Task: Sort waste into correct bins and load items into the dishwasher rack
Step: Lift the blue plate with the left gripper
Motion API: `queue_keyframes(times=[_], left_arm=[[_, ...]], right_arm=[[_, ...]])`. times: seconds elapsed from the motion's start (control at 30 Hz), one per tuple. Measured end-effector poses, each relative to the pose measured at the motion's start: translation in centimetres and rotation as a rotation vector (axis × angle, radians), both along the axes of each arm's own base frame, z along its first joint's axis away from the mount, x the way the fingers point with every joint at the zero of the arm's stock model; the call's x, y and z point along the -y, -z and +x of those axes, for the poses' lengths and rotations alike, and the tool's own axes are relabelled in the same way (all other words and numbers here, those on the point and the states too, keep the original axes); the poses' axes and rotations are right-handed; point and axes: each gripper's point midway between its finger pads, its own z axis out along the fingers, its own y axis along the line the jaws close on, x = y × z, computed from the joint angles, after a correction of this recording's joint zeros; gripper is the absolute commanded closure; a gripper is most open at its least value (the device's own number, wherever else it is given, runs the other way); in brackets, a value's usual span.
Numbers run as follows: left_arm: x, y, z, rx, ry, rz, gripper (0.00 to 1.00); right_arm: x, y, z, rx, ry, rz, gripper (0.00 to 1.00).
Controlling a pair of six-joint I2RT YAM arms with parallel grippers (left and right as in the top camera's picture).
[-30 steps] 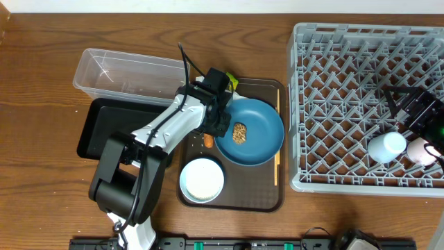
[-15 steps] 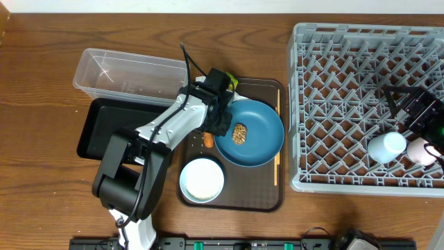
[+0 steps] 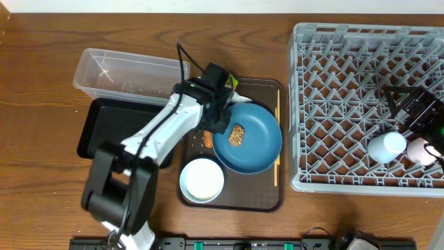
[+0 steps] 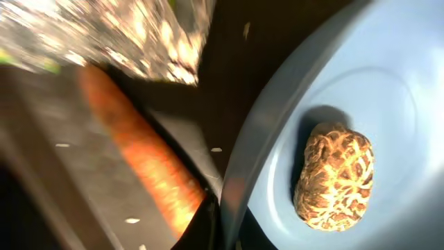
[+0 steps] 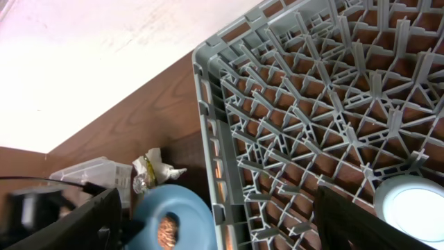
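Observation:
My left gripper (image 3: 216,117) is shut on the left rim of the round blue plate (image 3: 250,142), which sits tilted over the dark brown serving tray (image 3: 267,196). In the left wrist view the rim (image 4: 239,173) runs between the jaws. A brown food lump (image 3: 237,134) lies on the plate (image 4: 333,173). The orange carrot (image 3: 207,139) lies by the rim (image 4: 139,156). Crumpled wrappers (image 3: 231,83) show behind the gripper. A white bowl (image 3: 202,179) stands on the tray's front. Chopsticks (image 3: 277,139) lie right of the plate. My right gripper (image 3: 416,111) is open and empty above the grey rack (image 3: 333,55).
A clear tub (image 3: 128,73) and a black tray (image 3: 104,128) lie left of the serving tray. Two small cups (image 3: 386,147) (image 3: 420,151) stand upside down in the rack's front right. The right wrist view shows the rack's corner (image 5: 208,83) and the plate (image 5: 187,215).
The left arm has swung its elbow left. The plate has risen a little at its gripped rim and shifted slightly toward the front left. The right arm has not moved.

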Motion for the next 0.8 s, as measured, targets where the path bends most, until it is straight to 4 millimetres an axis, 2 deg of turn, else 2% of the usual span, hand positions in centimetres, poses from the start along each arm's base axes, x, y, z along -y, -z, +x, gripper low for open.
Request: queue_keyframes(times=[0.13,0.23,0.37,0.5,0.57,0.63,0.8], left_arm=[[0.3,-2.4,0.8,0.066,-0.001,-0.029,0.94],[0.4,-2.2,1.0,0.07,-0.001,-0.03,0.94],[0.6,-0.5,1.4,0.047,-0.001,-0.019,0.94],[0.4,2.2,1.0,-0.017,-0.001,0.012,0.93],[0.5,3.2,0.8,-0.039,0.001,0.017,0.88],[0.7,3.6,0.7,-0.053,0.009,0.006,0.83],[1.3,5.2,0.2,-0.105,0.013,-0.016,0.83]], right_arm=[[0.1,0.0,0.0,0.002,0.002,-0.003,0.19],[0.3,0.0,0.1,0.001,0.01,-0.011,0.19],[0.4,0.0,0.1,-0.001,0.016,-0.017,0.19],[0.4,0.1,0.1,-0.002,0.017,-0.018,0.19],[0.5,0.1,0.1,-0.003,0.019,-0.019,0.19],[0.5,0.1,0.1,-0.003,0.019,-0.02,0.19],[0.5,0.1,0.1,-0.004,0.019,-0.02,0.19]])
